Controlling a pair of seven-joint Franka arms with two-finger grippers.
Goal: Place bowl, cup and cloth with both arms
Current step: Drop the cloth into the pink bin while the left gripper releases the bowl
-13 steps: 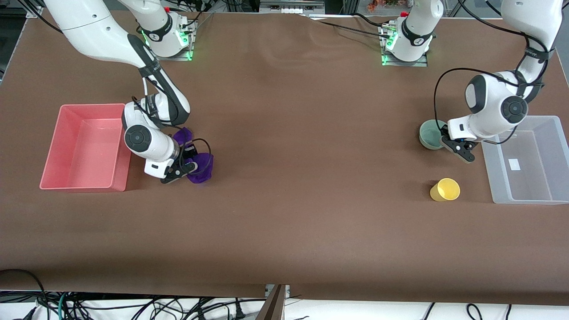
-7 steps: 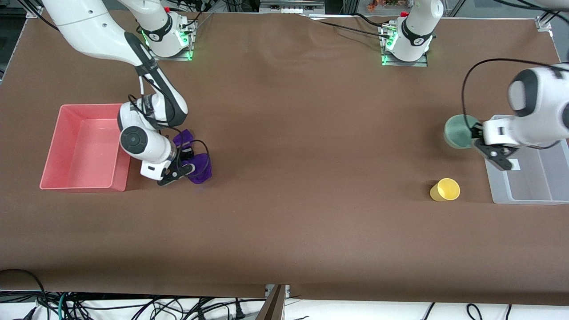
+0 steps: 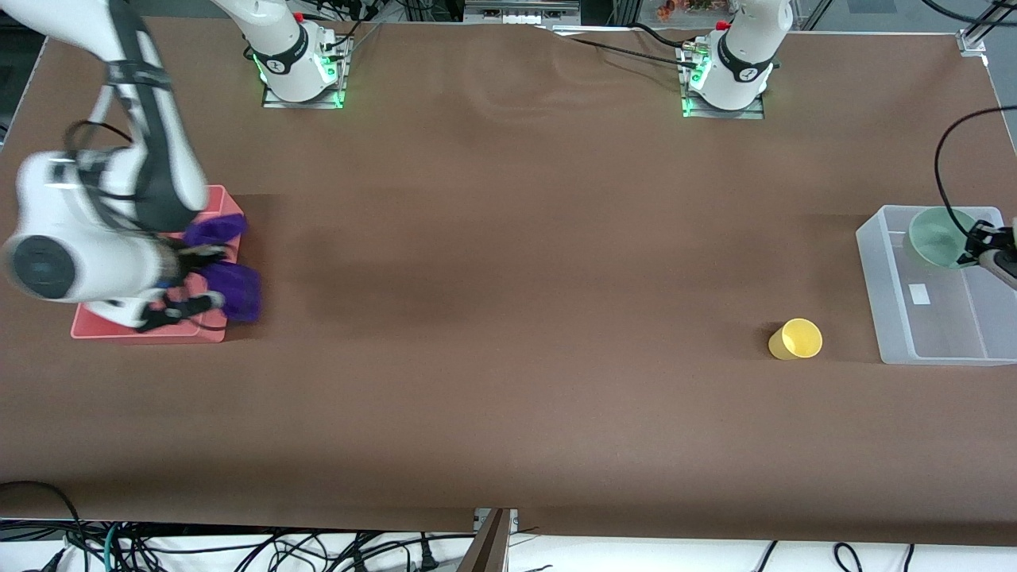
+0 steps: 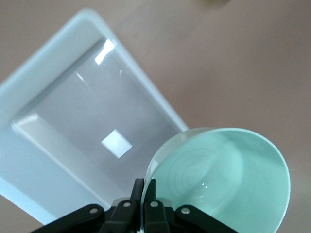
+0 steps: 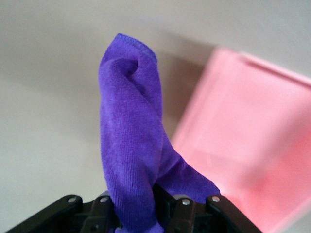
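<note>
- Front view: my right gripper (image 3: 187, 295) is up over the pink bin's (image 3: 208, 334) edge at the right arm's end of the desk, with the purple cloth (image 3: 230, 287) pinched in it and hanging in two lobes. My left gripper (image 3: 984, 245) is over the clear plastic bin (image 3: 894, 310) at the left arm's end, carrying the mint-green bowl (image 3: 937, 234) by its rim. The yellow cup (image 3: 796, 339) lies on the brown table cover (image 3: 508, 318), just beside the clear bin toward the desk's middle, nearer the front edge than the bowl.
- Left wrist view: the left gripper (image 4: 145, 194) has its jaws nearly together on the bowl's (image 4: 228, 179) thin rim, over the clear bin (image 4: 68, 126). I judge the bowl light, stiff and smooth, so it could swivel in a rim pinch; the rim is the only grip.
- Right wrist view: the right gripper (image 5: 141, 204) is closed on a bunch of the cloth (image 5: 131, 141), which stands up in a soft twisted fold beside the pink bin (image 5: 252, 141). It looks light and limp, and should grip anywhere.
- The cup looks light and tapered; I would take it by the rim.
</note>
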